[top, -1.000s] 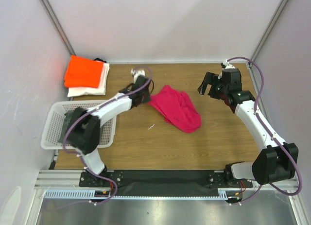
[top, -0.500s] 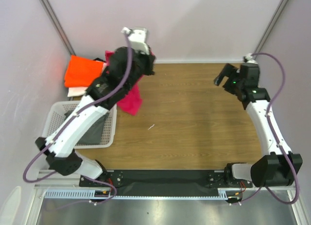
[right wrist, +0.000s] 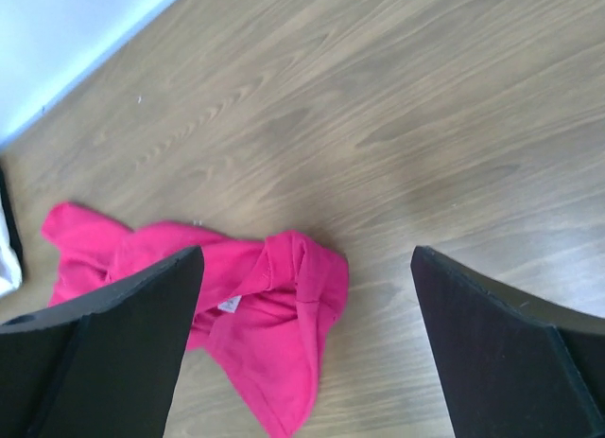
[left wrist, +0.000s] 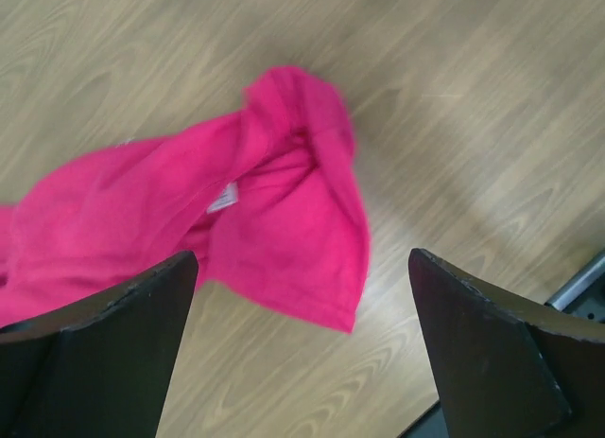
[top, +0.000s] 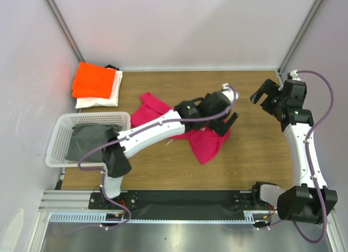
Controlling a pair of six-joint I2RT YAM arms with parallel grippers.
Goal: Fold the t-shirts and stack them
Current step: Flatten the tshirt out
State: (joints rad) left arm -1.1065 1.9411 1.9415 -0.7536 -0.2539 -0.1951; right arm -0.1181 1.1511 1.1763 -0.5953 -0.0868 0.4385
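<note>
A magenta-pink t-shirt (top: 204, 146) lies crumpled across the middle of the wooden table, partly hidden under my left arm. My left gripper (top: 223, 118) hovers open high above its right end. In the left wrist view the pink t-shirt (left wrist: 236, 206) spreads below the open left gripper (left wrist: 302, 268), and nothing sits between the fingers. My right gripper (top: 264, 95) hangs open at the back right, apart from the cloth. Its wrist view shows the pink t-shirt (right wrist: 255, 306) low and to the left. An orange folded tee (top: 93, 80) rests on a white folded tee (top: 103, 99) at the back left.
A white lattice basket (top: 58, 154) stands at the left edge with dark grey cloth (top: 89, 140) inside. White walls close in the table at the back and both sides. A black strip and metal rail run along the near edge.
The left arm swung from the back left, where it held the pink tee up, over to the table's middle. Its gripper opened and the tee now lies on the table. The right arm drew back right.
</note>
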